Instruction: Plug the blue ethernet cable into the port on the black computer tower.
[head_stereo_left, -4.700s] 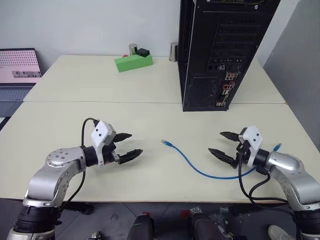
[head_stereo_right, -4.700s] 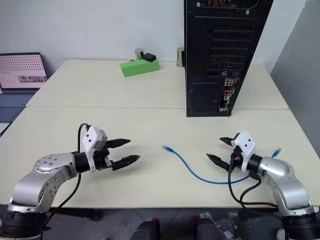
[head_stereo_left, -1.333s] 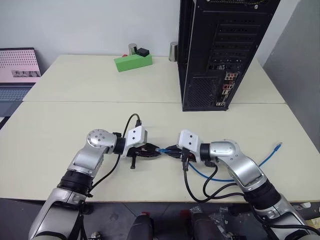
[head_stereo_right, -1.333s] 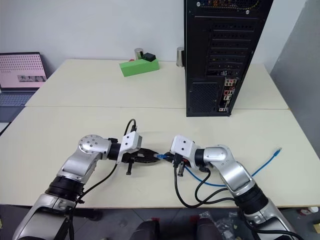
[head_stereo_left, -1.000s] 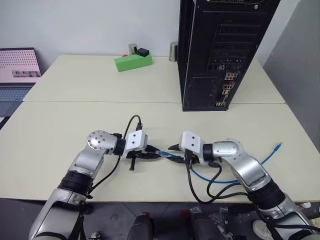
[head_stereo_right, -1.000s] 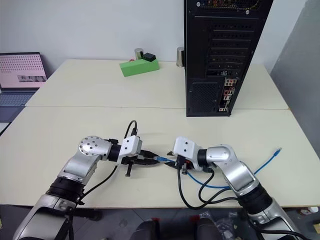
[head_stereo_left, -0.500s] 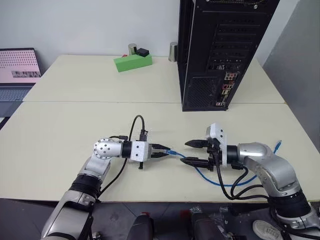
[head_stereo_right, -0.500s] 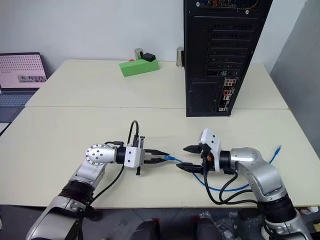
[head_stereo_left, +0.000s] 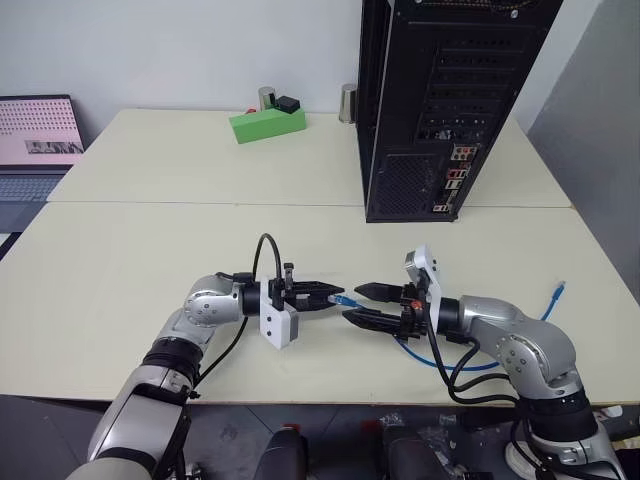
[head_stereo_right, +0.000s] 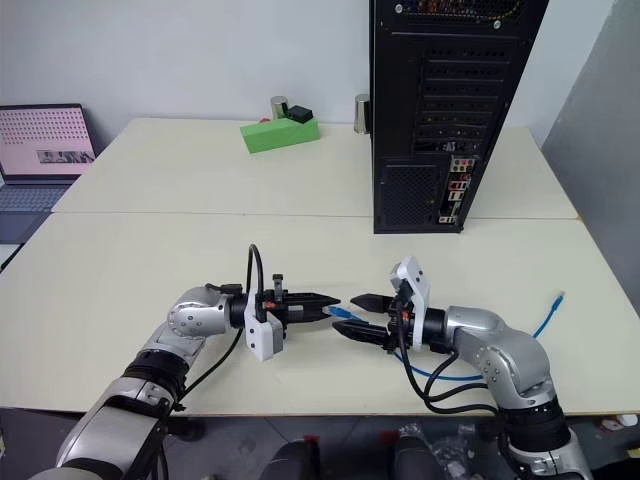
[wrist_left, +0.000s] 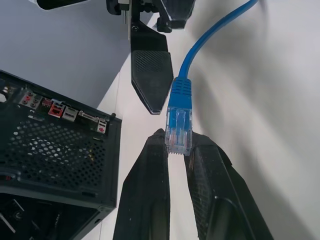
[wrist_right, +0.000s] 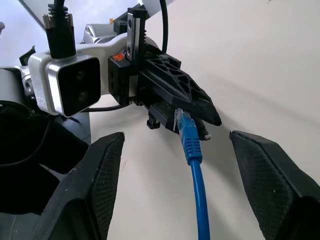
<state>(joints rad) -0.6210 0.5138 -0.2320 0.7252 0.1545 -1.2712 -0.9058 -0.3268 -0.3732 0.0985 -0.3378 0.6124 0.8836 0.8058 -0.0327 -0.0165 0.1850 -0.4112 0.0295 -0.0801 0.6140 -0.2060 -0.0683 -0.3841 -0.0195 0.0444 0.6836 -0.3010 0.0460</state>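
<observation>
Left gripper (head_stereo_left: 325, 296) clamped on the clear plug of the blue ethernet cable (wrist_left: 178, 118), above the near desk (head_stereo_left: 130, 250). Right gripper (head_stereo_left: 362, 304) just beside it, jaws apart, holding nothing. Cord trails right along the desk. Black computer tower (head_stereo_left: 440, 100) stands far right; the port (head_stereo_left: 452, 173) sits among its rear connectors. Advice: regrasp behind the plug with the right gripper, keep the clip clear, leave slack.
</observation>
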